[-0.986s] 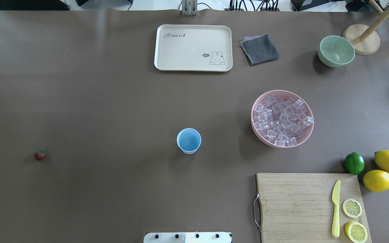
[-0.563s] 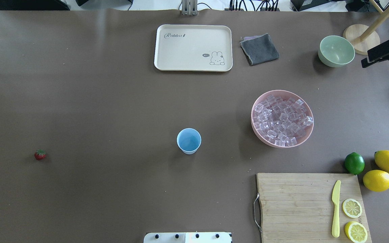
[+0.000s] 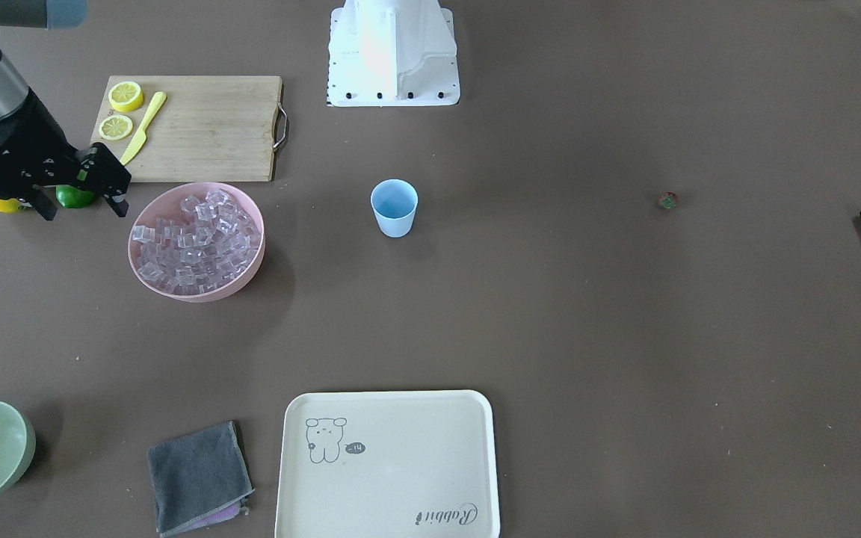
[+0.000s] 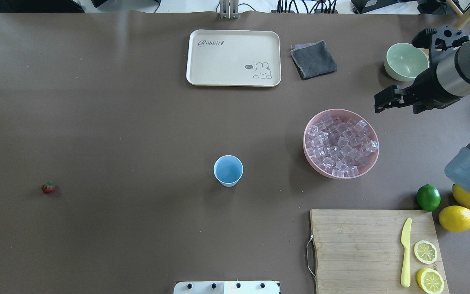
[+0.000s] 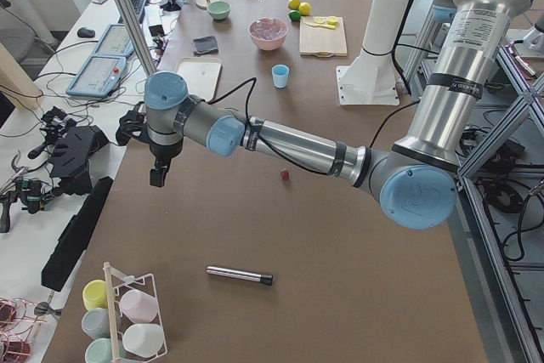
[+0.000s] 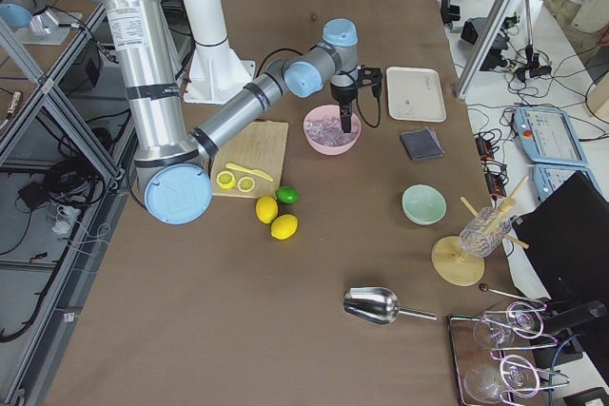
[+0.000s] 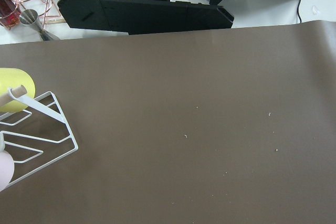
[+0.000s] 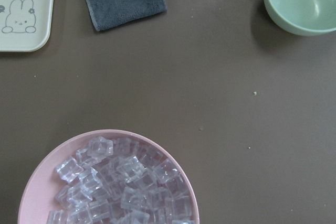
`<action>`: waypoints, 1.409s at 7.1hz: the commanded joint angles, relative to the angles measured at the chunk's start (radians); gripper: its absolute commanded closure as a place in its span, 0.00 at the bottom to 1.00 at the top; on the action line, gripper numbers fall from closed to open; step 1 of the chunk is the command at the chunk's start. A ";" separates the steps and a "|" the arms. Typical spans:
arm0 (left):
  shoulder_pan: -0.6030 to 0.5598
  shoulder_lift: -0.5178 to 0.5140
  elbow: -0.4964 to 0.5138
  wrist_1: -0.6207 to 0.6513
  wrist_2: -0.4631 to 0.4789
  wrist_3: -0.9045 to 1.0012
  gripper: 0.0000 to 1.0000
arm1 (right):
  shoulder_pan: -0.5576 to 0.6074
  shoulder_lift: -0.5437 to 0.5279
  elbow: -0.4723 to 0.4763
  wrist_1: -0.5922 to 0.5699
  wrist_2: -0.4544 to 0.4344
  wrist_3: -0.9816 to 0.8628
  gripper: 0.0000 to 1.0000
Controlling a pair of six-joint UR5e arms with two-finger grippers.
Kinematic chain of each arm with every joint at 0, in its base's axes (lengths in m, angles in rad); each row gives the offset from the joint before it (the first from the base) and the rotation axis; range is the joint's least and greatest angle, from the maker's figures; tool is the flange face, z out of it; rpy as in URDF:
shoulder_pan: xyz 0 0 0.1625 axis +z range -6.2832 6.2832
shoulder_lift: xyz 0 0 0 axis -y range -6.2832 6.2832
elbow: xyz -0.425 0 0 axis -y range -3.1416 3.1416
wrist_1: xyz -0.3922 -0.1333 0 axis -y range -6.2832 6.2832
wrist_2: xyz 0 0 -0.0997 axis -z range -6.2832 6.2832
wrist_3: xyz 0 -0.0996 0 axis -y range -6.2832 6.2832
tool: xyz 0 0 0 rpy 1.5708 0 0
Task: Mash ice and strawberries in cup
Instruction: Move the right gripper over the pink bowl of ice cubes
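The right tool, jaws spread wide and empty, hangs just beside the round pink bowl holding small clear ice cubes.

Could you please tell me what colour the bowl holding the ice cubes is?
The bowl is pale pink, clearest in the overhead view.
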 commanded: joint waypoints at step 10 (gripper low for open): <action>0.008 0.002 0.010 -0.020 0.001 0.001 0.02 | -0.279 0.106 -0.106 -0.152 -0.315 0.163 0.10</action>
